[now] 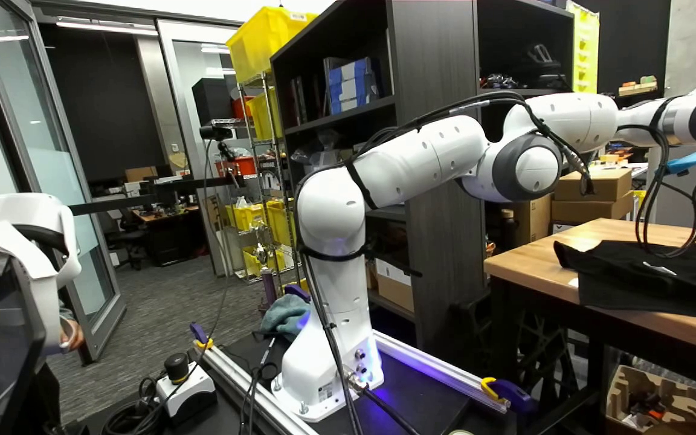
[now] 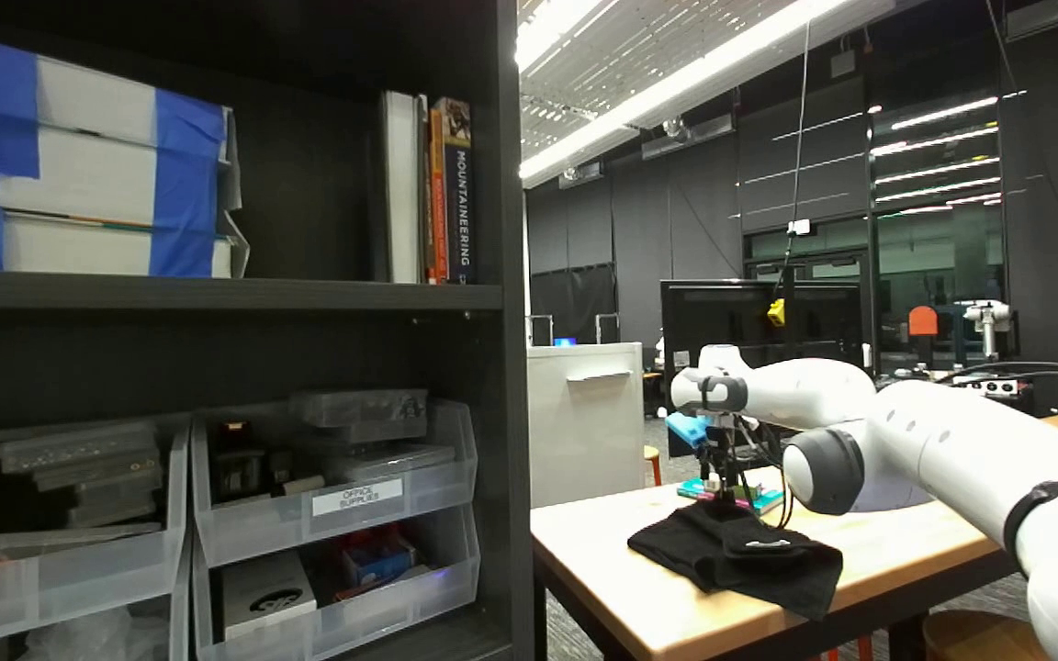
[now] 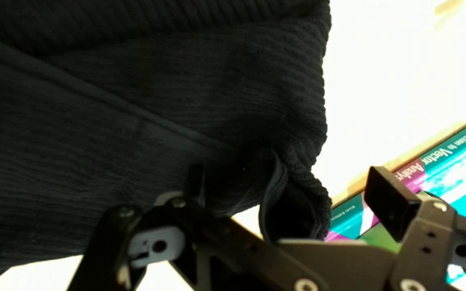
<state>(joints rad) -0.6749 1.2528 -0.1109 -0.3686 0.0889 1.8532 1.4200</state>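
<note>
The black-and-grey metal gripper [image 3: 291, 193] hung low over a black, finely ribbed cloth [image 2: 736, 560], its jaws spread wide with a curled fold of the fabric between them. I saw the cloth lying rumpled on a pale wooden table [image 2: 602, 543], one corner drooping past the edge. Near it lay a glossy teal-and-magenta book [image 3: 451, 169]. Whether a fingertip touched the cloth, I could not tell.

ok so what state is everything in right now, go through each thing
black cloth, rumpled, overhanging the edge of the table
jaws, open, at the cloth; contact can't be told
vector analysis book, closed, lying flat
office supplies bin, open, partly filled
ceiling light, on
arm base, glowing blue
</note>
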